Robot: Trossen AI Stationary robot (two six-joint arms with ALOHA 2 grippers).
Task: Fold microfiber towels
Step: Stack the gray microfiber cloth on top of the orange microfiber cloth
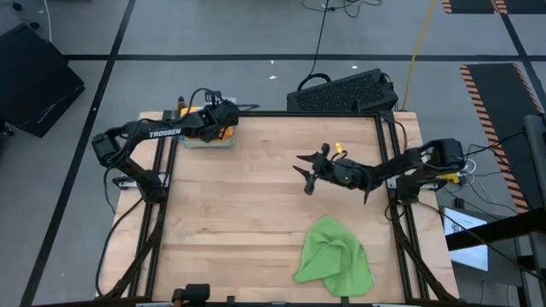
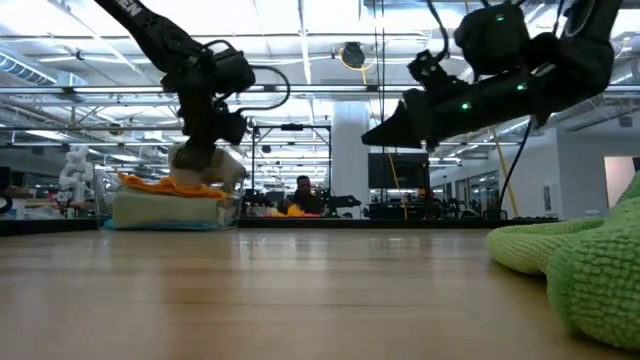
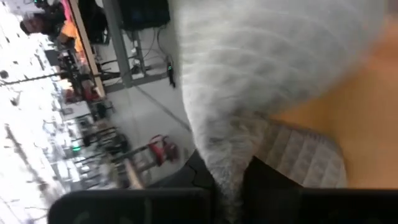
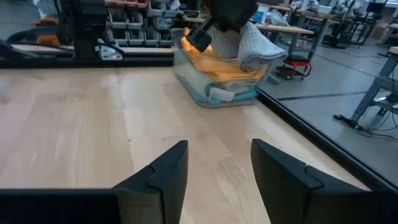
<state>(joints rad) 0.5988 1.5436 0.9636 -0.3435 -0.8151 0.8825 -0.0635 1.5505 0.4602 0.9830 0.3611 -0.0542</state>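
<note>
At the table's far left corner stands a stack of folded microfiber towels [image 1: 205, 141], an orange one [image 4: 217, 67] on top, pale ones and a blue one under it. My left gripper [image 2: 205, 140] is over the stack, shut on a folded light grey towel [image 4: 256, 46]. My right gripper [image 1: 304, 170] hovers open over the middle of the table, pointing at the stack, with nothing between its fingers [image 4: 163, 171]. A bright green towel [image 1: 334, 256] lies crumpled on the table near the front edge. My left gripper holds the grey towel by a folded, several-layered edge [image 3: 239, 155], pinched between its two fingers. The fingers slant down from the table's left side. The towel's underside lies on the orange towel [image 2: 165, 183] atop the stack.
A black keyboard-like object [image 1: 345, 89] lies just beyond the table's far edge. Black frame rails [image 1: 388, 162] run along the table's sides. Bare wood stretches between the stack and the green towel [image 2: 585, 260]. A person [image 2: 303, 190] sits far back in the room.
</note>
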